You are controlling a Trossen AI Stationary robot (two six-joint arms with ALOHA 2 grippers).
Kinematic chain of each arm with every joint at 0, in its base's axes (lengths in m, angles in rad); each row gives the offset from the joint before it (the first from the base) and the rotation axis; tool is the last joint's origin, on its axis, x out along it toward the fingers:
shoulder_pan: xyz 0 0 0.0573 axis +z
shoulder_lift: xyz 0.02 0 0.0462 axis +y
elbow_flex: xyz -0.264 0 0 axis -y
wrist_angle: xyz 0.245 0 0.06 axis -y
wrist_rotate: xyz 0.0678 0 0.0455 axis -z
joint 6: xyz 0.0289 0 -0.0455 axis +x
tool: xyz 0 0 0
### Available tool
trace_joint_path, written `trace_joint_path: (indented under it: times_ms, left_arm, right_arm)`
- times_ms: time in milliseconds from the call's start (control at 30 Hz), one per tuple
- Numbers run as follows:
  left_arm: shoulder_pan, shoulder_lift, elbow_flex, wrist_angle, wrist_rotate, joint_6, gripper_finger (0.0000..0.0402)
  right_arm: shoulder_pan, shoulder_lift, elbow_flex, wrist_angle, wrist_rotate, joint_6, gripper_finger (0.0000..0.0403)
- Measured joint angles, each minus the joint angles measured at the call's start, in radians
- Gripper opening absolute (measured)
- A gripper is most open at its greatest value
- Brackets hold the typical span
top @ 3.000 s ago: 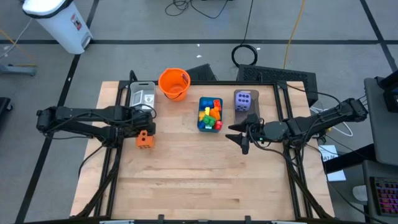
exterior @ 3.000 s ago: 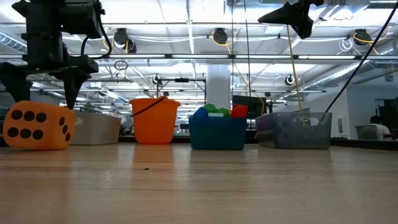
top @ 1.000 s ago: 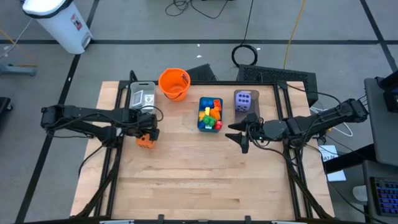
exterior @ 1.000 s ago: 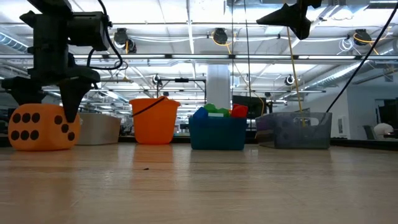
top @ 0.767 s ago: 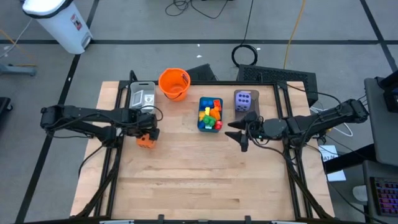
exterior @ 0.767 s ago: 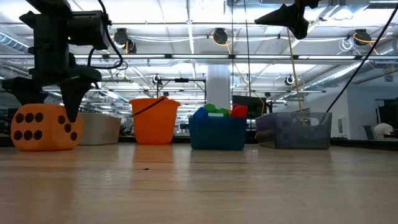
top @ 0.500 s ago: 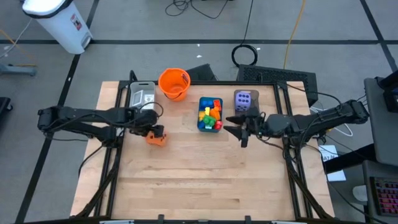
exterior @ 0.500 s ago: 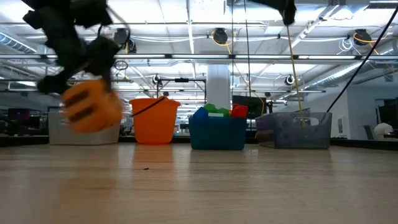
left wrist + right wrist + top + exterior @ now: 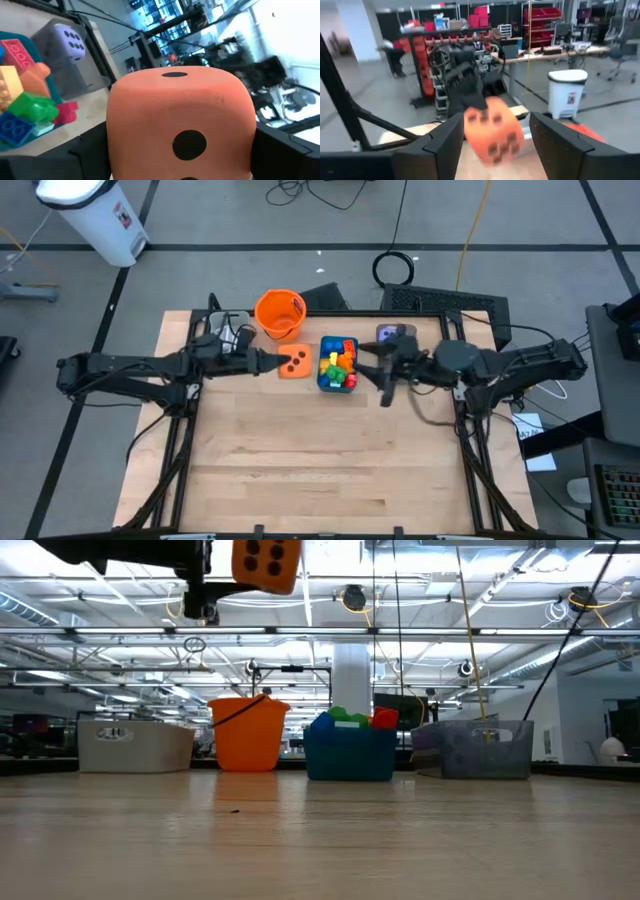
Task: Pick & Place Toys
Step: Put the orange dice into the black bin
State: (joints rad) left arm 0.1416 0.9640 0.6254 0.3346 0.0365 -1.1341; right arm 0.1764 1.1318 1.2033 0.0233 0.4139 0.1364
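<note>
One orange die (image 9: 293, 363) is pinched aloft by the left gripper (image 9: 281, 363) — at nine o'clock of the bricks (image 9: 338, 364); the right gripper (image 9: 380, 373) is spread at three o'clock.

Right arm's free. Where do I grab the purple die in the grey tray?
Come from above and close on two opposite flat side faces of the purple die. It sits in the grey tray, whose walls would likely block a level approach, while its top is exposed. The right gripper is open nearby.
</note>
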Motion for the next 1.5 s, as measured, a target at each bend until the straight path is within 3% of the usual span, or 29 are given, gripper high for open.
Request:
trace_joint_path:
  times_ms: [133,233,400,733,833,1067,1267,1500]
  left_arm:
    - [0.000,0.040,-0.003,0.096,-0.010,-0.039,0.0356]
    - [-0.006,0.080,-0.002,0.174,0.002,-0.057,0.0356]
    - [-0.028,0.122,-0.002,0.317,0.019,-0.091,0.0356]
    - [-0.052,0.123,-0.002,0.329,0.059,-0.163,0.0356]
    - [-0.052,0.123,-0.002,0.329,0.090,-0.188,0.0356]
    - [-0.052,0.123,-0.002,0.329,0.095,-0.215,0.0355]
    - [-0.053,0.123,-0.001,0.328,0.074,-0.248,0.0355]
    - [-0.052,0.146,0.068,0.282,0.069,-0.237,0.0355]
  right_arm:
    - [0.000,0.133,0.196,-0.116,0.001,-0.102,0.0204]
    - [0.000,0.216,0.276,-0.083,0.001,-0.172,0.0194]
    - [0.005,0.267,0.288,0.013,0.001,-0.211,0.0185]
    - [0.006,0.274,0.289,0.014,0.000,-0.189,0.0195]
    - [0.002,0.269,0.289,0.008,-0.023,-0.148,0.0216]
    - [-0.034,0.268,0.289,-0.024,-0.202,-0.093,0.0307]
    - [-0.069,0.268,0.289,-0.114,-0.210,-0.095,0.0388]
    - [-0.117,0.276,0.289,-0.125,-0.313,-0.096,0.0394]
